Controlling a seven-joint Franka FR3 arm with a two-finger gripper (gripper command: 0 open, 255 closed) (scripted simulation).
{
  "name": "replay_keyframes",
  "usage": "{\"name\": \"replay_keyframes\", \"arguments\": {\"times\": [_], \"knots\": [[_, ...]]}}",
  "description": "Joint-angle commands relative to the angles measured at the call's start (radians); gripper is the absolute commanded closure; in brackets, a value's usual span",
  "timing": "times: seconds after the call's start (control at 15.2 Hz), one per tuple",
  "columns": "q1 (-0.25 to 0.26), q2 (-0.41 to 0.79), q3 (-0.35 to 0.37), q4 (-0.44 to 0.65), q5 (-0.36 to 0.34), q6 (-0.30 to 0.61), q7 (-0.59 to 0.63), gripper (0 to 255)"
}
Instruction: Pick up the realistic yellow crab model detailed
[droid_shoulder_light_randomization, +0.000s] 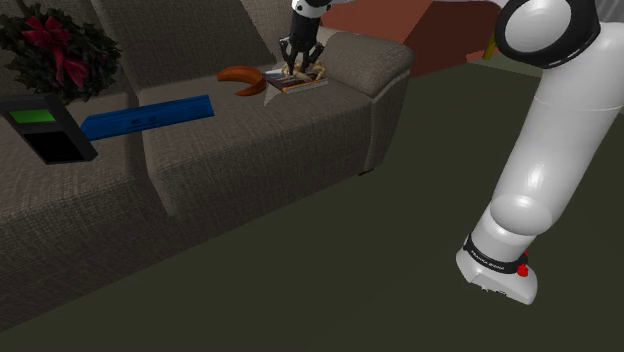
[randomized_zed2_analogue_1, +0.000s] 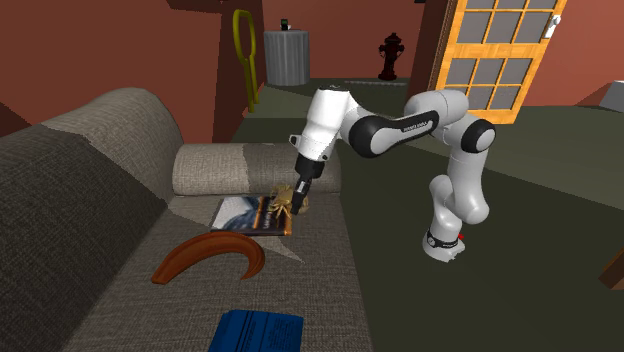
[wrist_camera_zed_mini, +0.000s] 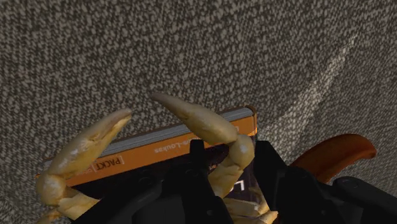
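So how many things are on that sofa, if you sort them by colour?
Yellowish tan: 1, the crab
Blue: 1, the long flat box
Reddish brown: 1, the curved piece
Black with a green panel: 1, the device
Green with a red bow: 1, the wreath
Orange-edged: 1, the book beneath the crab
Total: 6

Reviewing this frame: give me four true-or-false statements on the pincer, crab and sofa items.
1. The black pincer is down at the tan-yellow crab model, over the orange-edged book. True.
2. The brown curved crescent piece lies on the floor. False: it lies on the grey fabric sofa.
3. The long blue flat box lies on the sofa. True.
4. The dark wreath with a red bow touches the book. False: it sits far off, at the shoulder view's left.
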Motion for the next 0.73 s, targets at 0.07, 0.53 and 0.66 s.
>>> {"name": "replay_keyframes", "arguments": {"times": [0.07, 0.53, 0.66], "knots": [[0.001, 0.016, 0.001, 0.065, -0.003, -0.049, 0.002, 255], [0.005, 0.055, 0.002, 0.214, -0.009, -0.159, 0.007, 255], [0.005, 0.056, 0.002, 0.218, -0.009, -0.162, 0.007, 255]]}}
